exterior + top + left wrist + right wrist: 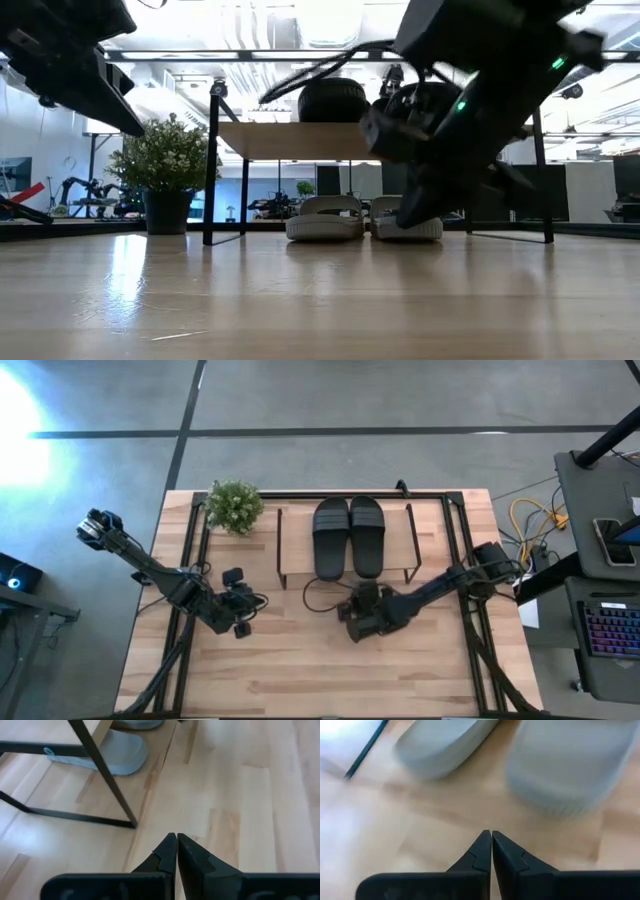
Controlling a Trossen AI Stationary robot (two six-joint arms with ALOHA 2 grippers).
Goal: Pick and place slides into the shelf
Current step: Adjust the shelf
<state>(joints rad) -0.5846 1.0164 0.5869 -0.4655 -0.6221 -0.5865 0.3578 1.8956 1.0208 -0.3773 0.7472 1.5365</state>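
A black pair of slides (348, 537) lies side by side on the shelf's light wood top board (296, 542). Under the board a pale pair of slides (324, 218) rests sole-down on the table, also seen in the right wrist view (570, 760); one pale slide (117, 752) shows past a shelf leg (107, 780). My right gripper (491, 833) is shut and slants down just in front of the pale pair, touching nothing. My left gripper (177, 836) is shut over bare table, to the near left of the shelf (241, 626).
A potted plant (234, 506) stands at the shelf's far left corner. A thin black cable (318, 600) loops from my right arm in the air in front of the shelf. Black rails (184, 560) run along both table sides. Bare wood stretches toward the near edge (320, 680).
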